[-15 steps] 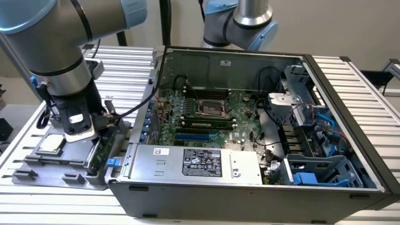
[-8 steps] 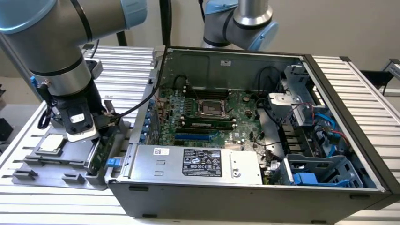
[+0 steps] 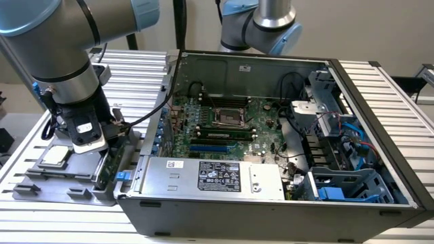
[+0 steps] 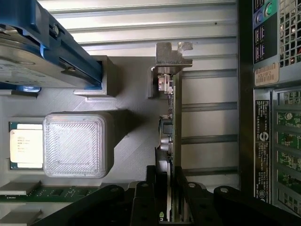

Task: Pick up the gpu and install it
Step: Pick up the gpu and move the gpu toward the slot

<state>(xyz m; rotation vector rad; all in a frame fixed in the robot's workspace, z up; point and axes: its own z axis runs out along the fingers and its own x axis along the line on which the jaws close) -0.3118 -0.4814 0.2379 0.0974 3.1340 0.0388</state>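
Observation:
The gpu stands on its edge in a slot of the grey parts tray, with its silver end bracket at the far end and its green board seen edge-on. My gripper sits over the near end of the card, with a black finger pressed against each face, shut on it. In the exterior view my gripper is low over the tray at that view's left, just outside the open computer case. The card's edge shows below it.
The tray also holds a square silver processor chip and a hard drive with blue rails. Inside the case lie the motherboard with a blue slot, a silver power supply and cables. A second arm stands behind.

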